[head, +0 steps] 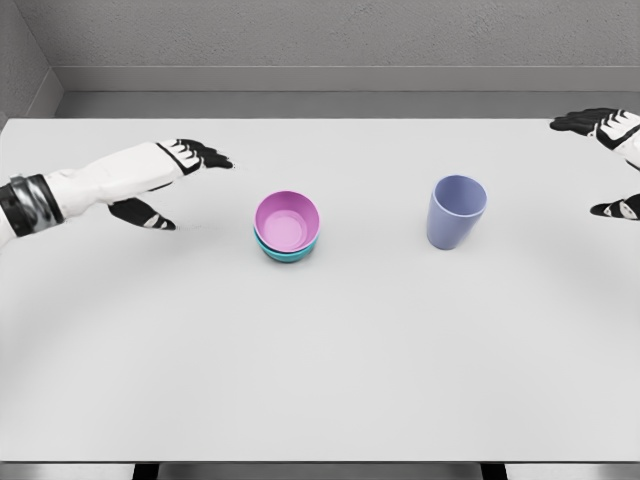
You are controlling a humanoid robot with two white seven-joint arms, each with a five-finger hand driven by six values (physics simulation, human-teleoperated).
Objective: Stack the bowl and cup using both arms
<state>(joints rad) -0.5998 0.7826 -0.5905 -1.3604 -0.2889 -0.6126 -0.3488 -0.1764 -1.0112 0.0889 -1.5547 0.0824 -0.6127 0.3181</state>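
Two bowls are sitting nested mid-desk, a pink bowl point(287, 220) inside a teal bowl point(288, 251); an upright blue cup point(456, 211) is standing well to their right. Left hand point(172, 180) and right hand point(612, 160) are hovering with fingers spread, grasping nothing, over the white desk point(330, 370).

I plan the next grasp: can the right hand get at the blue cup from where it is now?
Probably yes. The right hand is open at the table's far right edge, and only bare surface lies between it and the upright blue cup.
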